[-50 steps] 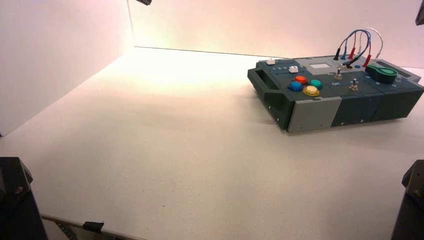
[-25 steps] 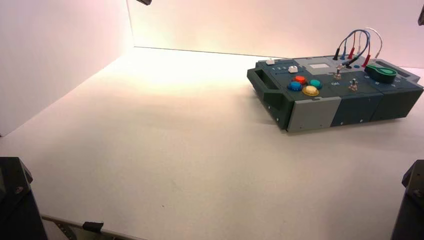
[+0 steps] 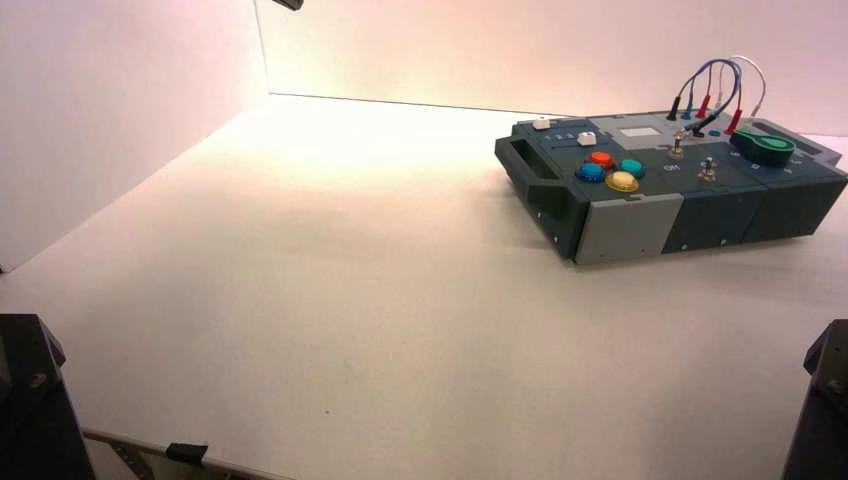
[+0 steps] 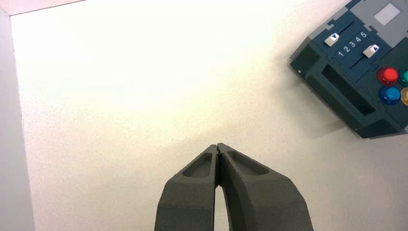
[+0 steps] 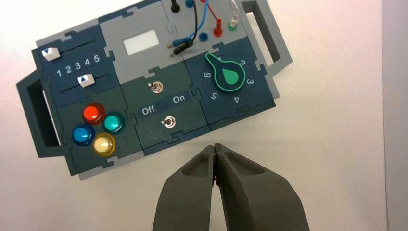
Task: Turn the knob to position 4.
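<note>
Here the box (image 3: 660,190) sits on the white table (image 3: 350,300) at about two o'clock in the high view, well away from both arms. The knob (image 5: 228,76) lies on the box's right-hand end, inside a ring of printed numbers, below the plugged-in wires (image 5: 192,24); its pointer tip aims toward roughly ten o'clock in the right wrist view, between the 6 and the numbers hidden past the tip. The right gripper (image 5: 216,148) hovers over bare table just short of the box's near edge, fingertips pressed together, with the knob apart from it at about twelve o'clock to the right of the two toggle switches (image 5: 162,105). The left gripper (image 4: 218,147) hangs over open table, likewise closed tip to tip, well apart from the box's slider end.
</note>
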Controlling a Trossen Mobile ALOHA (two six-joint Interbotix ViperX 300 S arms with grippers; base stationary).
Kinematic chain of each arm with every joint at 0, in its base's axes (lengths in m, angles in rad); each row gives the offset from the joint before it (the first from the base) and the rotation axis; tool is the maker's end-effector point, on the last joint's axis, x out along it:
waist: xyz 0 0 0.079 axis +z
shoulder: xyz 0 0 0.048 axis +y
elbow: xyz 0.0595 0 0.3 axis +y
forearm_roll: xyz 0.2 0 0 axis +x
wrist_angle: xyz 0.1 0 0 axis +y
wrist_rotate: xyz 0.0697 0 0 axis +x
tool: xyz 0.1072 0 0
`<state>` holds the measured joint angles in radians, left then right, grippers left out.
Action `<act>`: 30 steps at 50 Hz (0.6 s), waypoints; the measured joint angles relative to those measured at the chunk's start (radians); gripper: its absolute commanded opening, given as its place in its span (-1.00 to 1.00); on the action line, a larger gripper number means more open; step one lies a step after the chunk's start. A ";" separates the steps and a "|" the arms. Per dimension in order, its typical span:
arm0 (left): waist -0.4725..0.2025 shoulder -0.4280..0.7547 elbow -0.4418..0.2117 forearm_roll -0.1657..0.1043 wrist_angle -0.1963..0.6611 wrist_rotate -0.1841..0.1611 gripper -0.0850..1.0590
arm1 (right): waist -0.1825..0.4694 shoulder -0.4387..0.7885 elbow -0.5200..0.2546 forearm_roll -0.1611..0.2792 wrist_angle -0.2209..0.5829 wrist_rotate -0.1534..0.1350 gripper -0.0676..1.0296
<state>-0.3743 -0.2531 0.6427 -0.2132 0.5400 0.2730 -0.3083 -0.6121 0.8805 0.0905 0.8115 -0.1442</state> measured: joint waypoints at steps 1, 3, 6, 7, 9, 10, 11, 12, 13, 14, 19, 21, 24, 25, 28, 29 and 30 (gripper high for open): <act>0.000 0.002 0.002 0.000 0.000 0.000 -0.91 | 0.000 0.005 0.000 -0.002 0.000 0.000 -0.92; 0.000 0.003 0.000 0.000 0.000 0.000 -0.91 | -0.002 0.017 0.000 -0.003 0.000 0.002 -0.92; 0.000 0.003 0.002 -0.002 0.000 0.000 -0.91 | -0.005 0.034 0.000 -0.003 0.000 0.002 -0.92; -0.002 0.003 0.002 -0.003 0.000 0.000 -0.91 | -0.005 0.044 0.000 -0.005 0.000 0.002 -0.92; -0.002 0.003 0.002 -0.005 -0.002 0.000 -0.91 | -0.006 0.058 0.000 -0.005 0.000 0.002 -0.92; -0.002 0.003 0.003 -0.006 -0.008 0.000 -0.91 | -0.006 0.071 0.000 -0.008 0.000 0.002 -0.92; -0.003 0.002 0.006 -0.008 -0.011 0.000 -0.91 | -0.006 0.081 0.000 -0.011 0.000 0.002 -0.92; -0.002 0.002 0.009 -0.008 -0.015 0.000 -0.91 | -0.006 0.087 0.000 -0.011 0.000 0.002 -0.92; -0.002 0.002 0.012 -0.008 -0.020 0.000 -0.91 | -0.006 0.100 0.000 -0.014 0.000 0.002 -0.92; -0.003 0.002 0.017 -0.008 -0.026 0.000 -0.91 | -0.009 0.109 -0.002 -0.015 0.000 0.002 -0.92; -0.008 -0.011 0.026 -0.009 -0.038 0.000 -0.91 | -0.021 0.118 -0.002 -0.017 -0.002 0.002 -0.92; -0.009 -0.021 0.031 -0.009 -0.048 0.000 -0.91 | -0.026 0.120 -0.003 -0.018 0.000 0.000 -0.92; -0.012 -0.032 0.037 -0.009 -0.055 0.000 -0.91 | -0.040 0.120 -0.005 -0.018 0.000 0.002 -0.92; -0.012 -0.035 0.040 -0.009 -0.058 0.000 -0.91 | -0.041 0.118 -0.005 -0.018 0.002 0.002 -0.92; -0.012 -0.043 0.044 -0.008 -0.064 0.000 -0.91 | -0.048 0.120 -0.006 -0.018 0.002 0.000 -0.92; -0.012 -0.044 0.046 -0.008 -0.066 0.000 -0.91 | -0.049 0.120 -0.006 -0.018 0.002 0.002 -0.92; -0.012 -0.048 0.049 -0.009 -0.069 0.002 -0.91 | -0.054 0.120 -0.008 -0.018 0.002 0.002 -0.92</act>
<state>-0.3866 -0.3007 0.6918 -0.2224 0.4709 0.2746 -0.3620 -0.4924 0.8728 0.0721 0.8130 -0.1427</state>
